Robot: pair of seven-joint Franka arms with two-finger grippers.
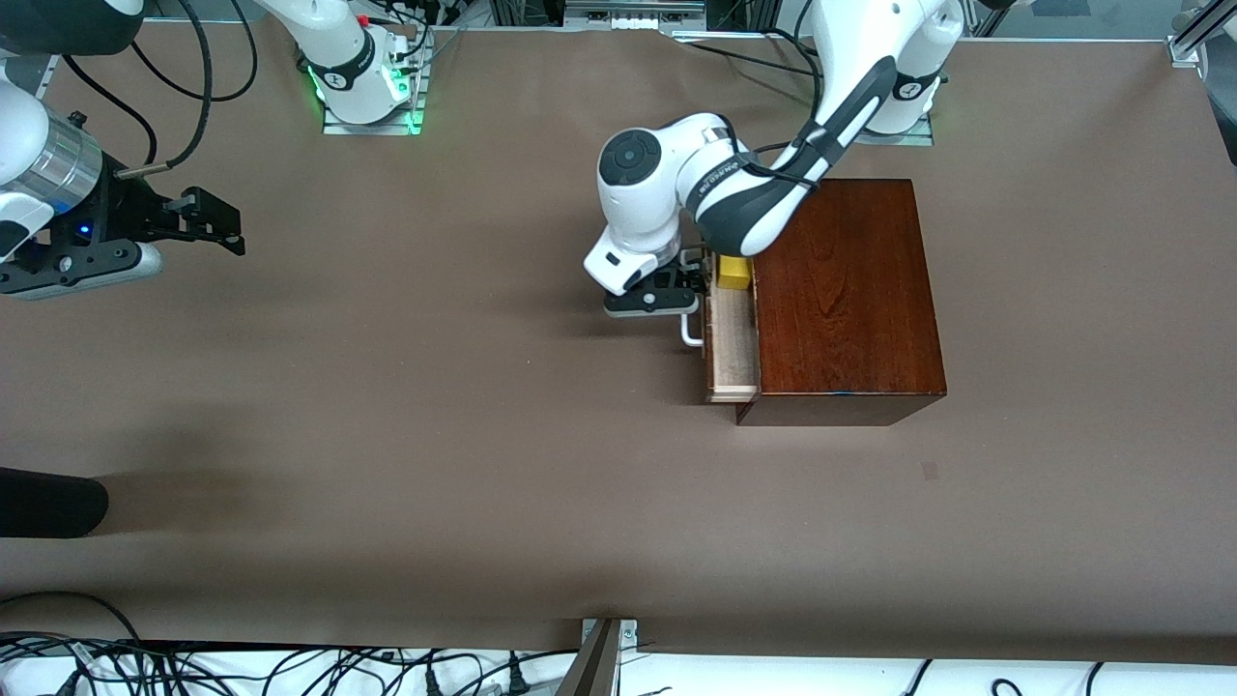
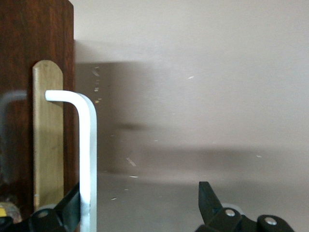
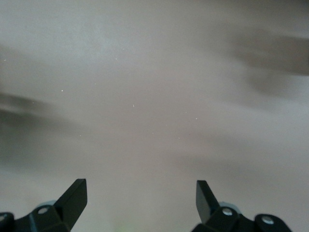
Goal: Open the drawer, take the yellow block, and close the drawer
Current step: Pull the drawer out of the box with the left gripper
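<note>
- While the drawer stands partly pulled out of the dark box, the yellow block sits inside it, at its end farther from the front camera.
- Left gripper is at the drawer's white handle, fingers spread, one touching the bar.
- Right gripper waits over the table well apart from the box, fingers spread, empty.

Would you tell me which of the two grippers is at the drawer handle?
The left gripper: it sits open by the white handle of the part-open drawer. The right gripper waits open over bare table toward the right arm's end.
</note>
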